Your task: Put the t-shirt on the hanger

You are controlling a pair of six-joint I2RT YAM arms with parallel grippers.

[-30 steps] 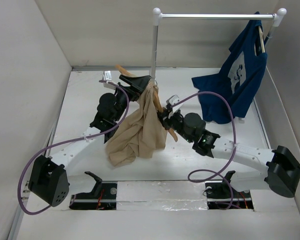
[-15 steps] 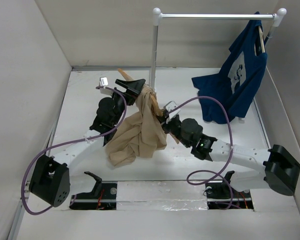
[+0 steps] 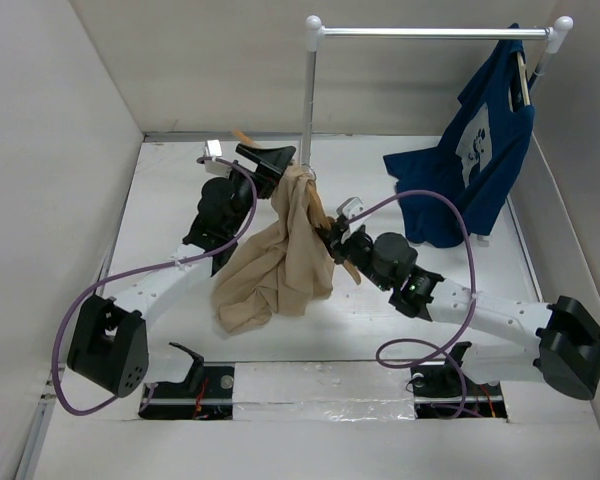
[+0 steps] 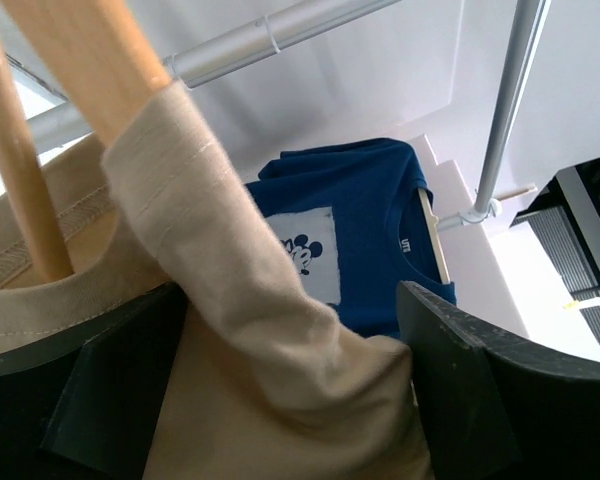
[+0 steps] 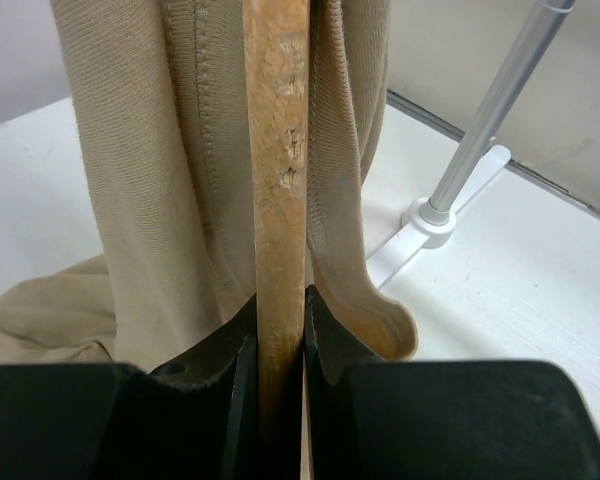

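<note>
The tan t-shirt (image 3: 280,265) hangs bunched over the wooden hanger, whose tip (image 3: 243,135) sticks out past my left gripper (image 3: 272,160). The shirt's lower part lies on the table. In the left wrist view the left gripper (image 4: 290,390) is open around a thick fold of the t-shirt (image 4: 250,330), beside the hanger's bars (image 4: 90,60). My right gripper (image 3: 332,238) is shut on a hanger bar. The right wrist view shows that gripper (image 5: 278,330) pinching the hanger (image 5: 277,150), with the t-shirt (image 5: 130,180) draped on both sides of it.
A dark blue printed t-shirt (image 3: 470,160) hangs on another hanger at the right end of the white rack rail (image 3: 430,33). It also shows in the left wrist view (image 4: 350,230). The rack's pole (image 3: 308,100) stands just behind the grippers, its foot (image 5: 430,215) close by. White walls enclose the table.
The left gripper dipped and came back up with the shirt top. The right gripper stayed nearly in place, with the hanger. It kept its hold.
</note>
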